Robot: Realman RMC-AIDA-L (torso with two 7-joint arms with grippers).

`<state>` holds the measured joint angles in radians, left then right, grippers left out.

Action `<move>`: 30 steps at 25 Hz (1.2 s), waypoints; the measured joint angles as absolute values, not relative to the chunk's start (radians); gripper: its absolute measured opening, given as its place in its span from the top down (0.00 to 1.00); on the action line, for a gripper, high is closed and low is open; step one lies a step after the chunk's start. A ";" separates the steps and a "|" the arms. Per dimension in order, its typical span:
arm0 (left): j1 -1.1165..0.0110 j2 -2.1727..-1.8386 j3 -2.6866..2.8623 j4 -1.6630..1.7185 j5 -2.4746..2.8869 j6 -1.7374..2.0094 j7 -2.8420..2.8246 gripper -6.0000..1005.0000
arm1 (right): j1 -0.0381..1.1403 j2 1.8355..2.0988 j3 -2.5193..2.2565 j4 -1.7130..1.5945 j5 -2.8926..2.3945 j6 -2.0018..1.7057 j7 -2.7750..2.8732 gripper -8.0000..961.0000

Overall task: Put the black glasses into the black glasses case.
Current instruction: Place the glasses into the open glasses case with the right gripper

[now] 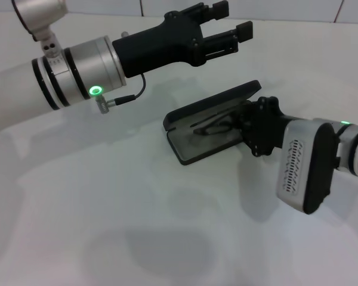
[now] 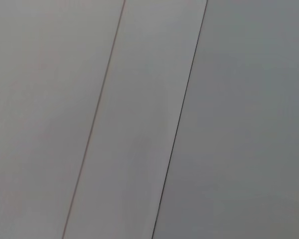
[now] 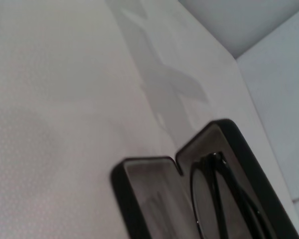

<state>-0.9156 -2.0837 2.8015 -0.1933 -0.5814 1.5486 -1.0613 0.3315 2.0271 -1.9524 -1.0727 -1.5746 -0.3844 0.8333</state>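
Placing step: our right tool (image 1: 243, 126) at open case (image 1: 197, 146) mid-worktop (image 1: 107, 196), glasses (image 1: 212, 127) inside; grip state unclear. Left tool (image 1: 227, 24) raised far, fingers apart. Next: we release, retreat, close lid.

The left arm enters from the upper left of the head view, a silver wrist with black bands and a lit green ring. Its black left gripper (image 1: 230, 27) reaches toward the upper centre of the frame, held high, fingers spread apart with nothing between them. The right arm enters from the right edge, mid-height, with a grey and black wrist housing and a small green light. Its black right gripper (image 1: 250, 122) points left toward the frame's centre, low down; its fingertips are hidden.
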 joint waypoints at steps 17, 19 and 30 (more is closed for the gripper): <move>-0.911 -2.086 2.803 -0.188 -0.576 1.545 -1.060 0.22 | 0.372 2.028 -2.067 -1.035 -1.566 -0.282 0.870 0.84; -0.911 -2.086 2.803 -0.187 -0.575 1.541 -1.060 0.22 | 0.374 2.028 -2.070 -1.029 -1.566 -0.277 0.876 0.80; -0.908 -2.086 2.805 -0.182 -0.570 1.540 -1.061 0.22 | 0.359 2.028 -2.072 -1.040 -1.565 -0.238 0.901 0.77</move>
